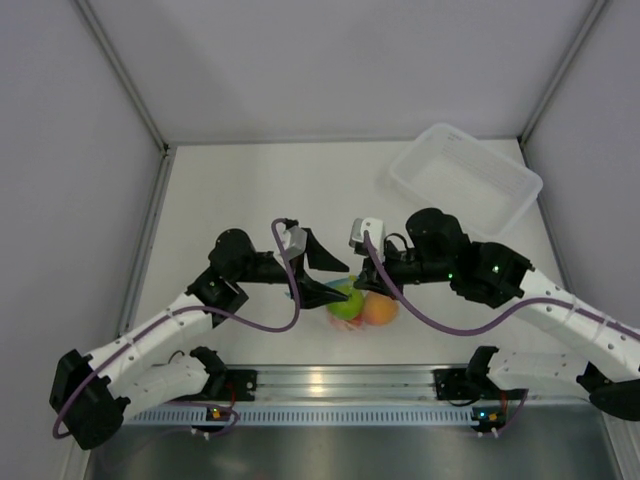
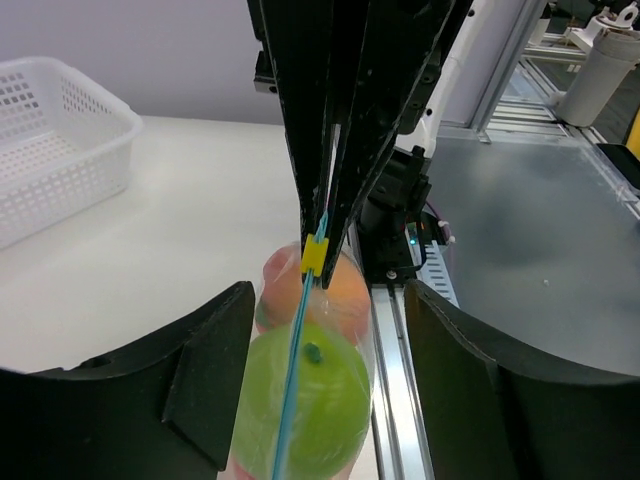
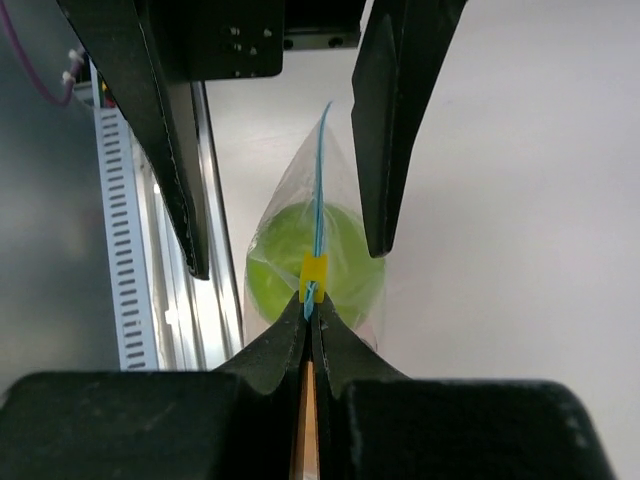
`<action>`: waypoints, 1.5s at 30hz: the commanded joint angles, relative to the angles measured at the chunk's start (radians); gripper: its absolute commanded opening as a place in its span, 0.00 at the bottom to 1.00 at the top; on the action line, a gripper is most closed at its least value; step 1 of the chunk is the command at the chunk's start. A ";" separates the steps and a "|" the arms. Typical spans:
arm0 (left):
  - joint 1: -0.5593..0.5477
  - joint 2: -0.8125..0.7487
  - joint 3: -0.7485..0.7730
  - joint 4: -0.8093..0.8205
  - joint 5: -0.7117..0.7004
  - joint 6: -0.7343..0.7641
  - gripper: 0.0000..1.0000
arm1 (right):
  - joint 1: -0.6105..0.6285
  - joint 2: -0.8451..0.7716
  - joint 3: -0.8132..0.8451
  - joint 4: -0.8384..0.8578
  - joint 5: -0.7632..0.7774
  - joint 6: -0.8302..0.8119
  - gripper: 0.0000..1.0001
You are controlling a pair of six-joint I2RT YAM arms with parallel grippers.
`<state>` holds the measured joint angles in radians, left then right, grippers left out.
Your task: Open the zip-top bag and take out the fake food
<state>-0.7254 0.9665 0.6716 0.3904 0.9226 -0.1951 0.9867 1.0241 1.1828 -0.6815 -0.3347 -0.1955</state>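
The zip-top bag (image 1: 362, 322) hangs from my right gripper above the table, its blue zip strip (image 2: 296, 350) on top with a yellow slider (image 2: 314, 257). Inside are the fake food: a lime green fruit (image 2: 310, 405), an orange-peach one (image 2: 340, 295) and a red one (image 2: 268, 280), mostly hidden. My right gripper (image 3: 311, 300) is shut on the zip strip just behind the slider (image 3: 314, 272). My left gripper (image 2: 328, 300) is open, its jaws standing on either side of the bag's top without touching it. In the top view the two grippers (image 1: 345, 283) (image 1: 362, 283) meet above the bag.
A translucent white bin (image 1: 465, 180) sits at the back right; it also shows in the left wrist view (image 2: 50, 150). The metal rail (image 1: 330, 385) with the arm bases runs just in front of the bag. Grey walls close in the table.
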 commanded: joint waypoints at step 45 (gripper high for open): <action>-0.078 0.018 0.006 -0.056 -0.042 0.132 0.00 | 0.017 -0.222 -0.084 0.102 0.143 0.019 0.00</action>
<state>-0.8082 1.0111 0.7025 0.3931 0.8478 -0.1036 0.9951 0.8421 1.0863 -0.6453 -0.2474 -0.1825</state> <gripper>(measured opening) 0.053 0.007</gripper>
